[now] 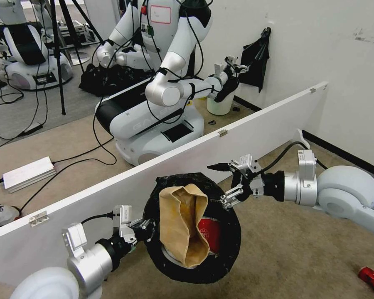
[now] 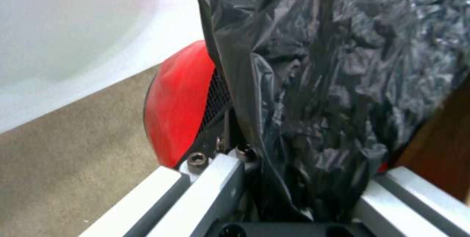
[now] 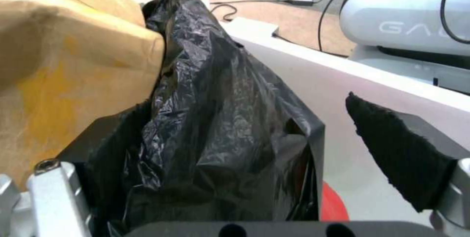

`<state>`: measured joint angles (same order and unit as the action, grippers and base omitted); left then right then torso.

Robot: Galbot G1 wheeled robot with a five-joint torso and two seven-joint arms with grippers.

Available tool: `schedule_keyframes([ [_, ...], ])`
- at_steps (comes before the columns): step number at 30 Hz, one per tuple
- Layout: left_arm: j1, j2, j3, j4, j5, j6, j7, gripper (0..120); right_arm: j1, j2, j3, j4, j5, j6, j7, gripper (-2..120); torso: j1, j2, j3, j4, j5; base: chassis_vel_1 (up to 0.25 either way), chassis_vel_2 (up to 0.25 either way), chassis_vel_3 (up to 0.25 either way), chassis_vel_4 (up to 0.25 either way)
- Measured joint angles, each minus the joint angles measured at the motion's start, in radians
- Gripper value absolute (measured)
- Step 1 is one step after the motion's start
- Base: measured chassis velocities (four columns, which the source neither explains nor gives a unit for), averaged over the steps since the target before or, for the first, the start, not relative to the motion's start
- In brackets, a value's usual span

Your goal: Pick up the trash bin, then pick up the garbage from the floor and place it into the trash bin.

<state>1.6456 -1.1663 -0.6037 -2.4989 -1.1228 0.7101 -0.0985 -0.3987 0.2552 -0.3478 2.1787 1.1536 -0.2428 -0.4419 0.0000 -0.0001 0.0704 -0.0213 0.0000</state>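
The left gripper (image 1: 147, 226) clamps the near rim of the trash bin (image 1: 220, 257), held off the carpet with a tan paper bag (image 1: 183, 224) inside. The right gripper (image 1: 226, 185) hangs spread wide at the far rim, the bag just inward of its fingertips. A red can (image 1: 372, 279) lies on the near side of that arm, nearer the right one.

Left gripper (image 1: 147, 227) grips trash bin (image 1: 230, 236); right gripper (image 1: 225, 182) spread beside it.
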Motion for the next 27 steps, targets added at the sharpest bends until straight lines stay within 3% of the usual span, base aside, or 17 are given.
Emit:
schedule_keyframes([
  [27,0.022,-0.001,0.005,0.010,0.002,0.000,-0.030,0,0.000,-0.046,0.049,0.005,0.015,0.011,-0.004,98,0.000,0.000,0.000,0.0000,0.0000,0.000,0.000,0.000,0.000],
])
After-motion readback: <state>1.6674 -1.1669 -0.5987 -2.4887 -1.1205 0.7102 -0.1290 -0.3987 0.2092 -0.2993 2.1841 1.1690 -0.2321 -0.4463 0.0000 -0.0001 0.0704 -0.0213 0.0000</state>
